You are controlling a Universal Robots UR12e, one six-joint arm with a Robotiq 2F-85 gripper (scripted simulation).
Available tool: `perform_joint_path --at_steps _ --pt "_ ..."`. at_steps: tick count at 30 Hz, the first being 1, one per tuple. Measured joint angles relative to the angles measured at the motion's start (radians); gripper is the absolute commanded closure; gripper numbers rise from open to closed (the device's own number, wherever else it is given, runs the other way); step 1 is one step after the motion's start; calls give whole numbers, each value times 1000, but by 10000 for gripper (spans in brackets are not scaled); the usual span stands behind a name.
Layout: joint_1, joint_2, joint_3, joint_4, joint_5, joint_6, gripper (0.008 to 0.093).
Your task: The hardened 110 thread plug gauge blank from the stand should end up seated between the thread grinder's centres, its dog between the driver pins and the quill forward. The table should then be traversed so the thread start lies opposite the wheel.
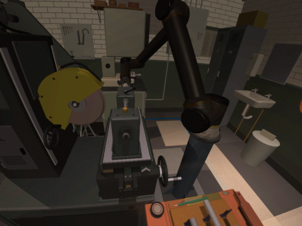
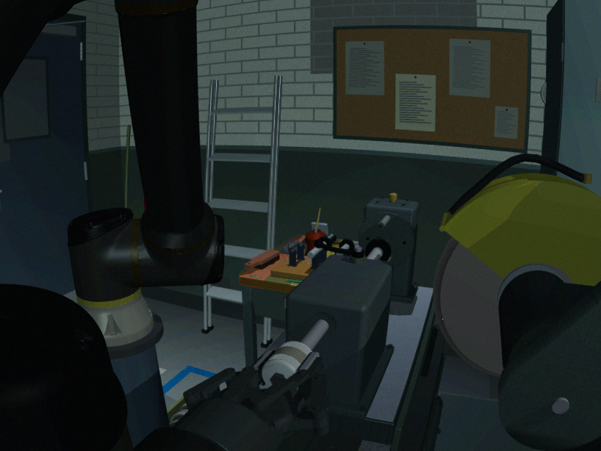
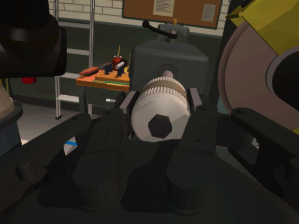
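Observation:
The pale knurled quill knob [image 3: 161, 108] [image 2: 286, 357] sticks out of the back of the dark tailstock [image 2: 340, 310] [image 3: 169, 65], at the far end of the grinder table as the side camera sees it [image 1: 125, 84]. Past the tailstock stands the headstock [image 2: 391, 242] [image 1: 125, 134] with its yellow cap, and a pale shaft [image 2: 374, 252] shows between the two. The grinding wheel [image 2: 466, 310] [image 1: 87, 107] under its yellow guard sits beside the table. My gripper [image 3: 161, 101] [image 2: 286, 369] is closed around the quill knob.
The grinding wheel [image 3: 249, 78] is close on one side of my wrist. The table traverse handwheel [image 1: 162, 170] projects from the machine base. The orange stand [image 1: 204, 209] [image 2: 276, 269] holds grey bars, and my arm's pedestal [image 1: 192, 160] rises beside it.

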Motion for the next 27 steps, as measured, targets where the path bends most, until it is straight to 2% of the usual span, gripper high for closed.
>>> perform_joint_path --at_steps 12,27 --pt "0 0 0 0 0 0 484" --pt "-1 1 -2 1 -1 1 484"
